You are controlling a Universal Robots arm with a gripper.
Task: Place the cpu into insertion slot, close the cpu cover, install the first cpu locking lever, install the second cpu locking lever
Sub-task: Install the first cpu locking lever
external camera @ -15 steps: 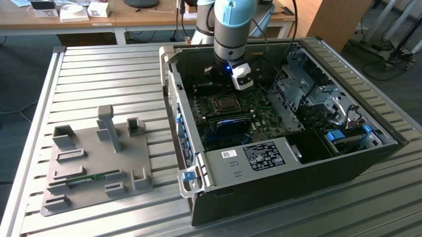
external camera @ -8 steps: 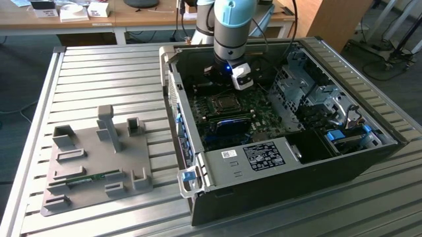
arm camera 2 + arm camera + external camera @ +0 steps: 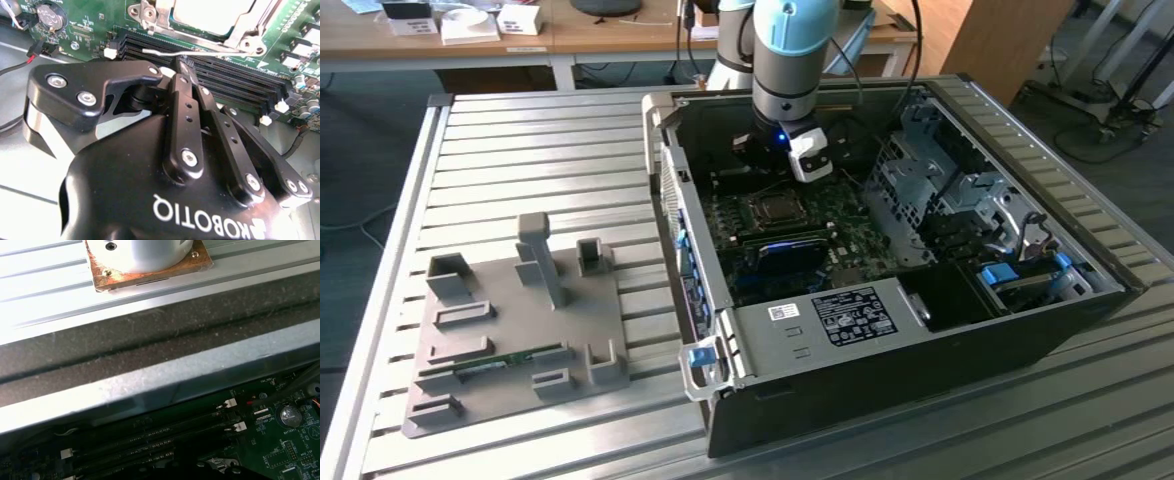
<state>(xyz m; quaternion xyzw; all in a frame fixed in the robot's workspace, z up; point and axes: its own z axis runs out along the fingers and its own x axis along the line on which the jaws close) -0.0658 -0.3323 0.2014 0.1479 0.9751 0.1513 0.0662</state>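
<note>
In the exterior view my gripper [image 3: 777, 160] hangs inside the open computer case, just beyond the insertion slot [image 3: 774, 208] on the green motherboard. The second wrist view shows the cpu [image 3: 210, 10] with its silver-grey top lying in the slot. The cpu cover [image 3: 247, 27] lies flat around it. A thin wire locking lever [image 3: 200, 51] runs along the slot's edge beside the memory slots. My gripper [image 3: 183, 64] is shut with nothing between its fingers, and its tip is right at that lever; I cannot tell whether they touch.
Long black memory slots [image 3: 240, 82] lie between the gripper and the slot. A coin battery [image 3: 51, 16] sits on the board. The case wall [image 3: 150, 375] is close by. A grey drive cage [image 3: 841, 315] stands at the right end. A grey fixture plate [image 3: 520, 320] stands on the table.
</note>
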